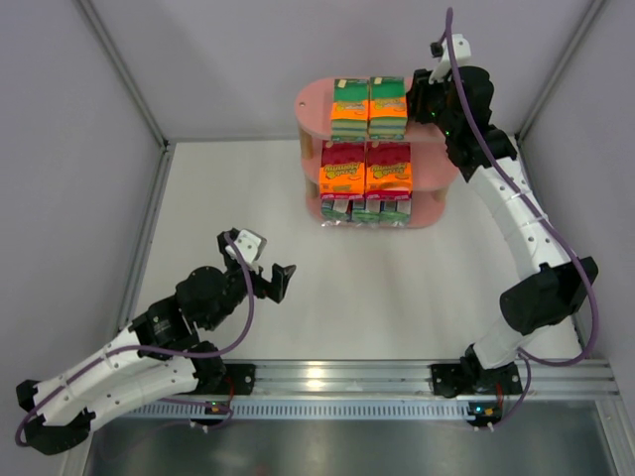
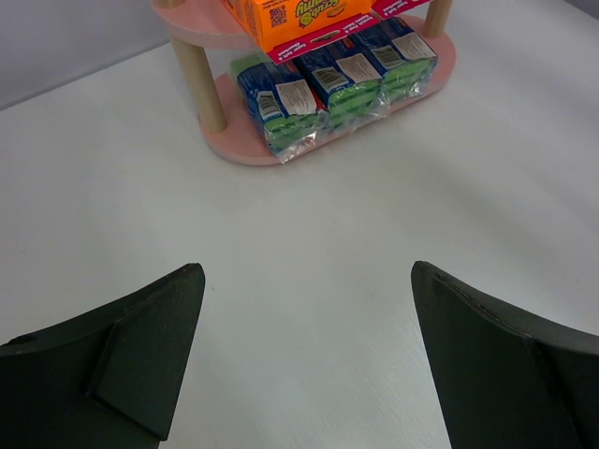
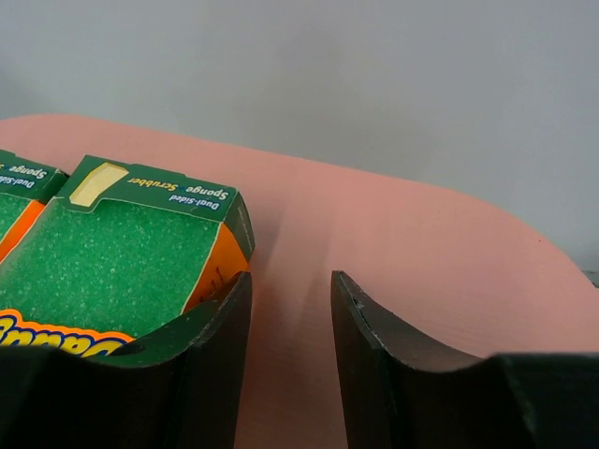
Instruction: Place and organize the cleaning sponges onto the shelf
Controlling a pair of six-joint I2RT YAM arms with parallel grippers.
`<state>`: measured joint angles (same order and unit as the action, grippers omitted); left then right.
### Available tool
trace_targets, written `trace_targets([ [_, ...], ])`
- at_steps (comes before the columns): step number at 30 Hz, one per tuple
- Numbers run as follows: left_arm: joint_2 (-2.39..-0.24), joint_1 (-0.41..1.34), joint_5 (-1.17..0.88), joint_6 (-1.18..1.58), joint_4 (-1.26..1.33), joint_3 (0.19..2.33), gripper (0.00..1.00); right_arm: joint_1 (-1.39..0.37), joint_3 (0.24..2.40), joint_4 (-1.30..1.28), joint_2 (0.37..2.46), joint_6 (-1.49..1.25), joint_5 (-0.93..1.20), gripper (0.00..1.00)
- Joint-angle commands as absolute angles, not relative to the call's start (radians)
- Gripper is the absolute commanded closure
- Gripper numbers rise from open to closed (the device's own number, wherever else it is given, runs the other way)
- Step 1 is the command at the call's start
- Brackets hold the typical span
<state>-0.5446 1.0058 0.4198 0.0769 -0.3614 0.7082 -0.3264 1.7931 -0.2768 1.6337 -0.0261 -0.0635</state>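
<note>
- Two green-and-orange packs [image 1: 349, 107] lie side by side on the top board [image 3: 421, 253] of the shelf [image 1: 312, 107]. Two orange-and-magenta packs [image 1: 340, 167] sit on the middle tier. The blue-and-green packs [image 2: 337, 79] stand in a row on the bottom tier.
- No cleaning sponges are visible on the table [image 2: 281, 234] in any view.
- Right gripper [image 3: 290, 283]: the jaws stand partly apart at the top board, with only bare pink board between them. It holds nothing. Its left finger [image 3: 211, 346] is just beside the end of the nearer green pack [image 3: 122, 253]; contact cannot be confirmed.
- Left gripper [image 2: 307, 271]: the jaws stand wide apart over the bare table, well apart from the shelf, and hold nothing.
- Handling, judged: the packs are light and will shift at a slight nudge. The sponge body is soft and will compress, so use low closing force.
- Surface, judged: the card sleeve on the green pack gives fair friction. The glossy film on the bottom-tier packs is likely to be slippery.
- Grasp point, judged: take a pack across its short width at mid-length. The adjoining pack blocks the inner side, so approach from the free outer end.
</note>
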Motion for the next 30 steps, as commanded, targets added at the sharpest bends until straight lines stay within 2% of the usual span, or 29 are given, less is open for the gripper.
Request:
trace_targets([
  [1, -0.529, 1.003, 0.422, 0.081, -0.342, 0.704, 0.02, -0.324, 1.793, -0.212, 1.575, -0.020, -0.101, 0.59],
  [9, -0.514, 1.003, 0.426, 0.083, -0.341, 0.704, 0.02, -0.252, 1.724, -0.242, 1.425, 0.076, -0.006, 0.56],
  [13, -0.503, 1.005, 0.436, 0.086, -0.342, 0.704, 0.02, -0.212, 1.639, -0.304, 1.292, 0.219, 0.211, 0.48],
  [15, -0.503, 1.003, 0.459, 0.097, -0.342, 0.707, 0.02, -0.193, 1.606, -0.377, 1.203, 0.332, 0.332, 0.35],
  [16, -0.502, 1.003, 0.469, 0.101, -0.342, 0.713, 0.02, -0.178, 1.576, -0.397, 1.174, 0.353, 0.336, 0.29],
  [17, -0.503, 1.003, 0.497, 0.106, -0.348, 0.716, 0.02, -0.175, 1.557, -0.417, 1.149, 0.365, 0.334, 0.18],
  [20, -0.505, 1.003, 0.538, 0.112, -0.360, 0.738, 0.02, -0.141, 1.470, -0.501, 1.046, 0.403, 0.362, 0.01],
  [30, -0.546, 1.005, 0.686, 0.052, -0.403, 0.792, 0.02, -0.069, 1.108, -0.640, 0.704, 0.341, 0.319, 0.01],
])
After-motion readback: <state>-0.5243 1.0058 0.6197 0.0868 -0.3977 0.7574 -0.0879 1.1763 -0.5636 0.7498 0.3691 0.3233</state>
